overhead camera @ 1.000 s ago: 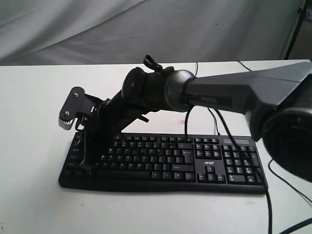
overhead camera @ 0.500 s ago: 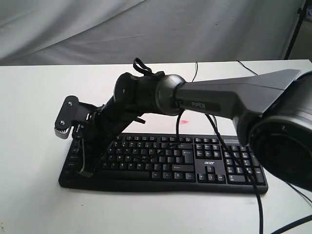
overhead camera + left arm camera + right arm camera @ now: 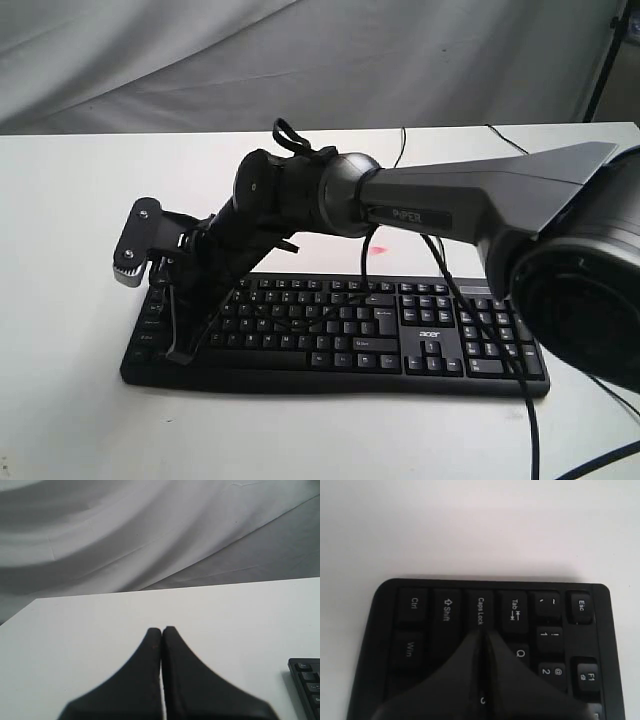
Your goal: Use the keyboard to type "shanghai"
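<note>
The keyboard (image 3: 300, 330) lay on the white table (image 3: 80, 200), near the front and a little right of centre, its number pad at the right end. The right arm (image 3: 450, 200) reached across from the right to the keyboard's left end. The right gripper (image 3: 180, 352) pointed down there, its two fingers clenched together with nothing between them. In the right wrist view the joined tips (image 3: 481, 634) sat at the edge of the Caps Lock key (image 3: 480, 611), between Q (image 3: 520, 653) and Win (image 3: 410, 647), hiding the key beneath them. Whether that key was pressed could not be told. The left gripper (image 3: 161, 630) was likewise clenched and empty, over bare table, with a corner of the keyboard (image 3: 306, 680) just in view. Grey cloth (image 3: 150, 60) hung behind the table.
</note>
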{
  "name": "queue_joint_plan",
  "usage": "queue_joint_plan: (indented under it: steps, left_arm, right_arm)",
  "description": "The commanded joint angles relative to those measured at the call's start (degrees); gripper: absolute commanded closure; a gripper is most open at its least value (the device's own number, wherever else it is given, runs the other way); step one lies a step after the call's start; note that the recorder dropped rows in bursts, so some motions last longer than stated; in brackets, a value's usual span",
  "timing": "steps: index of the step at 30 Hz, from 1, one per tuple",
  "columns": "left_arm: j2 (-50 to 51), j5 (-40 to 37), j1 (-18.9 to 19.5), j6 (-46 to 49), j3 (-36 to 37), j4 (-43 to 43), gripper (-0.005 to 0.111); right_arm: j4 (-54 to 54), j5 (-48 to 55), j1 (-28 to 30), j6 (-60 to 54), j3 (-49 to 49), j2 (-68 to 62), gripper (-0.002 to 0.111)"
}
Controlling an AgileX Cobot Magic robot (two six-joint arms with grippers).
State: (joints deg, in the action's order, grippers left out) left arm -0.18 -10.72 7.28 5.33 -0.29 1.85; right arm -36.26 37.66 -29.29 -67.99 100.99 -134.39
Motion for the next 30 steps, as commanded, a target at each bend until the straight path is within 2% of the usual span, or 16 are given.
queue_joint_plan:
  steps: [1,30]
  left_arm:
    - [0.18,0.19,-0.22,-0.16,0.29,-0.03,0.106]
    - [0.18,0.19,-0.22,-0.16,0.29,-0.03,0.106]
  right_arm:
    - [0.16,0.46,0.11,-0.67,0.38,0.17,0.108]
    - [0.83,1.55,0.11,-0.63,0.38,1.93,0.108]
